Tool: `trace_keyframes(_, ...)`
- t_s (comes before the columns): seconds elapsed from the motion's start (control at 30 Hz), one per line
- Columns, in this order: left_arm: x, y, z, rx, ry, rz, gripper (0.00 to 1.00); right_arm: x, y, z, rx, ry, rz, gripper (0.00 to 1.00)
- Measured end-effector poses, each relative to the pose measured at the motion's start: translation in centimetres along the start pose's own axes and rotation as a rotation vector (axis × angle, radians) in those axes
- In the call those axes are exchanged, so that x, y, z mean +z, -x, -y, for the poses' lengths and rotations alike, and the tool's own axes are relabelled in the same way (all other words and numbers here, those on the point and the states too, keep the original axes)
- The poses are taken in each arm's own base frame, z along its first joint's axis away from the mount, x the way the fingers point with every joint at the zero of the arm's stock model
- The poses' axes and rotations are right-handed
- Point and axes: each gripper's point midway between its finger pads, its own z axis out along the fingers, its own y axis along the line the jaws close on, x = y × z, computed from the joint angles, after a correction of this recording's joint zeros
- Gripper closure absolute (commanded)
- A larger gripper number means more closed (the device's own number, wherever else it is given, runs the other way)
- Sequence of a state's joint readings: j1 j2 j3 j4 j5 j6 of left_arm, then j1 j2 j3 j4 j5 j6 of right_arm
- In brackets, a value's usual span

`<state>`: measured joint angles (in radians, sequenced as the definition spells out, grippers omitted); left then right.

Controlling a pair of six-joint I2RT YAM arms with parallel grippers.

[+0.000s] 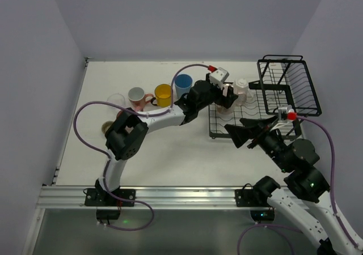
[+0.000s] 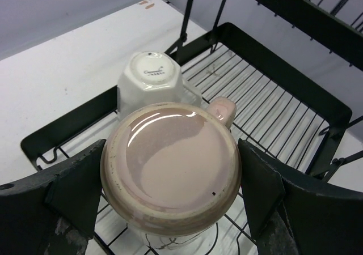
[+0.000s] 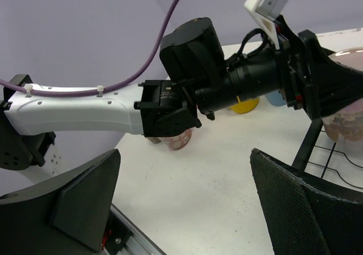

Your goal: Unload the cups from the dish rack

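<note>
The black wire dish rack [image 1: 213, 135] has a flat grid tray with a taller basket [image 1: 289, 85] behind it. My left gripper [image 1: 226, 99] reaches over the tray and is shut on an upside-down pink mug [image 2: 173, 164], one finger [image 2: 74, 192] on each side; its handle points away. The white, dark-veined lower part below the mug's base shows over the grid. An upside-down white cup [image 2: 150, 79] stands right behind it on the tray [image 2: 295, 76]. My right gripper [image 1: 249, 133] is open and empty, high above the table near the front of the rack.
On the table left of the rack stand a blue cup [image 1: 182, 85], a yellow cup [image 1: 163, 94], a pink-grey mug [image 1: 136, 95], a clear glass [image 1: 116, 100] and a brownish cup [image 1: 106, 127]. The left arm [image 3: 85, 107] crosses the right wrist view.
</note>
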<state>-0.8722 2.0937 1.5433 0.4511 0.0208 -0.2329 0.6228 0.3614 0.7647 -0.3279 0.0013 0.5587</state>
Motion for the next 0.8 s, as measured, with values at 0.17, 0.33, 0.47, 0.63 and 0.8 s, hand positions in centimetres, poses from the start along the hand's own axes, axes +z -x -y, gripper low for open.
trace_keyframes(0.17, -1.7, 2.2, -2.0, -0.075, 0.031, 0.031, 1.00, 0.5, -0.1, 0.0, 0.050, 0.010, 0.024, 0.01)
trace_keyframes(0.33, -4.9, 5.4, -1.8, -0.162, 0.027, 0.082, 1.00, 1.3, -1.5, 0.6, 0.126, 0.010, 0.025, 0.02)
trace_keyframes(0.47, -8.3, 8.7, -0.8, -0.241, 0.003, 0.145, 1.00, 1.9, -2.0, 0.6, 0.190, 0.020, 0.036, 0.03)
trace_keyframes(0.63, -12.3, 13.3, 0.8, -0.332, -0.049, 0.253, 1.00, 3.2, -2.2, 0.6, 0.252, 0.038, 0.058, 0.03)
trace_keyframes(0.8, -15.9, 15.7, 1.8, -0.412, -0.084, 0.315, 1.00, 4.6, -4.1, 1.5, 0.309, 0.016, 0.029, 0.04)
